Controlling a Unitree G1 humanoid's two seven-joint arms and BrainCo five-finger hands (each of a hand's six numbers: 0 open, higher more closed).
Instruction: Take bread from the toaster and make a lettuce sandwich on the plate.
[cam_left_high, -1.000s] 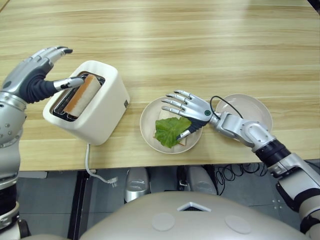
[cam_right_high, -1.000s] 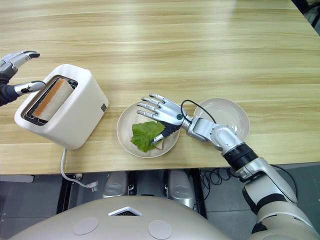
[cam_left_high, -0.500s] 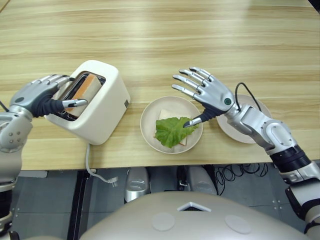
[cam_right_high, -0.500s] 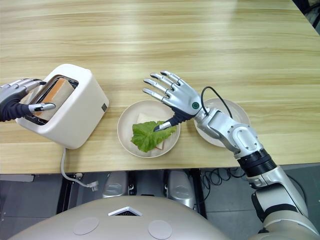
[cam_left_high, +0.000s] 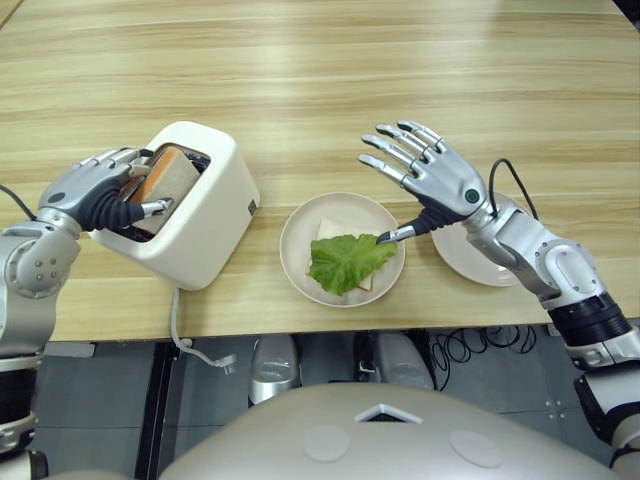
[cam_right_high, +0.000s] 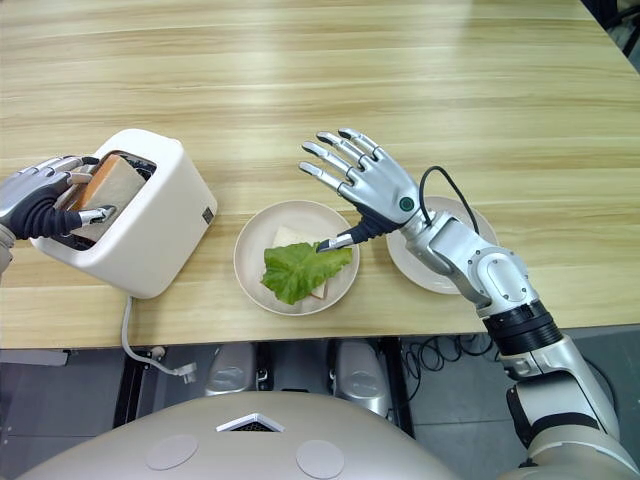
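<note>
We see bright, even light from above, a pale sheen on the table (cam_left_high: 320, 60) toward 12 o'clock, small glints on the right hand (cam_left_high: 440, 180), a thin soft shadow under the toaster (cam_left_high: 205, 215) at 5 o'clock, dimmer floor (cam_left_high: 110, 400) toward 6 o'clock.

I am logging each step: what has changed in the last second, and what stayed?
The left hand closed around the bread slice in the toaster. The right hand, open, lifted off the lettuce and moved right. The toaster, plate, lettuce and side dish stayed put.
</note>
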